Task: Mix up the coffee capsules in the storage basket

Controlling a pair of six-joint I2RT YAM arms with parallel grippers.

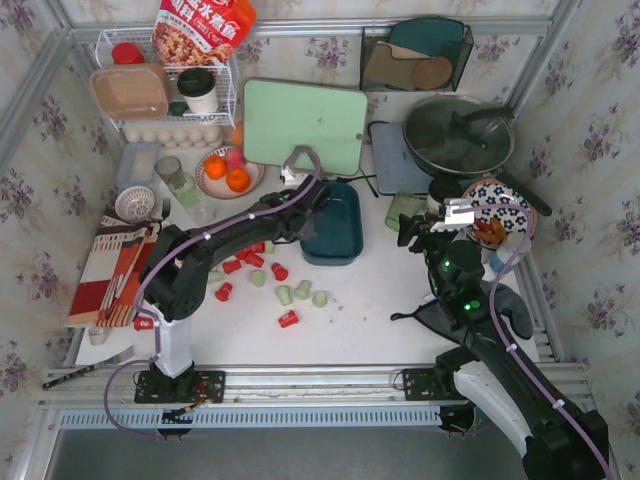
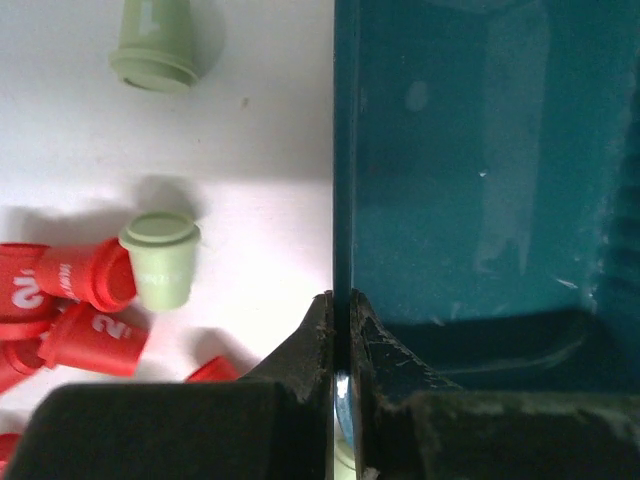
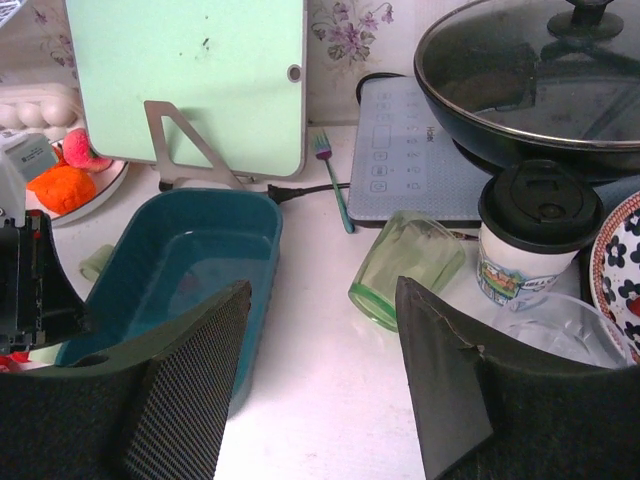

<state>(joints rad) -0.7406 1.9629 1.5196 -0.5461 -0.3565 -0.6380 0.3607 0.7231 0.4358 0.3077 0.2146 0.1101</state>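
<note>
Several coffee capsules (image 1: 284, 295), red and pale green, lie loose on the white table (image 1: 370, 310). In the top view they sit at about 8 o'clock from the storage basket (image 1: 338, 235), and every capsule visible is outside it. A red one at 7 o'clock lies nearest the arm bases.

In the left wrist view, a cluster of red capsules at 8 o'clock touches 1 green capsule. A 2nd green capsule lies apart at 11 o'clock.

The left gripper (image 2: 340, 305) is clamped on the basket's left wall, 1 finger outside and 1 inside. The basket rests flat on the table near its centre.

The right gripper (image 3: 320, 290) hovers at 3 o'clock from the basket, apart from it, with its jaws spread wide.

Just beyond the right gripper, at 1 o'clock, a green glass (image 3: 405, 265) lies on its side. A lidded paper cup (image 3: 535, 235) stands upright beside it at 3 o'clock.

Farther back, a pale green cutting board (image 1: 303, 125) stands at 12 o'clock from the basket. A plate of oranges (image 1: 228, 172) sits at 10 o'clock and a lidded pan (image 1: 458, 135) at 2 o'clock.
</note>
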